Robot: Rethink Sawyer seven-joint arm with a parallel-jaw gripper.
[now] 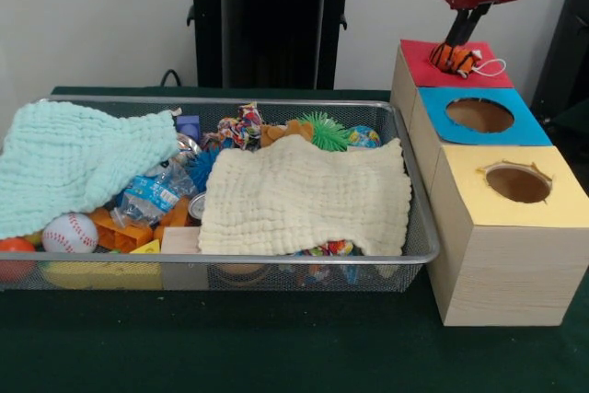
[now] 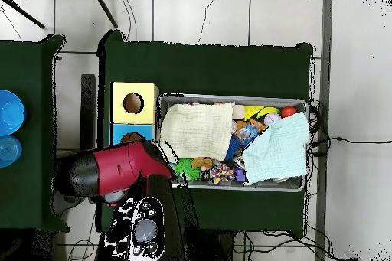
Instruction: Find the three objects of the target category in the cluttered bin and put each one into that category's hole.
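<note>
- Nearest the camera, the wide silver wire-mesh bin point(image 1: 419, 255) sits on the dark green surface point(image 1: 276, 347), a cream cloth point(image 1: 304, 200) and a mint cloth point(image 1: 78, 163) draped over its jumble of toys, apparently to hide them.
- Right of the bin, the yellow-faced box point(image 1: 515, 227) and blue-faced box point(image 1: 479, 117) stand empty.
- Beyond them, the red-and-black gripper point(image 1: 457, 54) has its fingers closed on an orange striped plush toy point(image 1: 454, 60) over the red-faced box point(image 1: 433, 66), covering the hole, probably for release.
</note>
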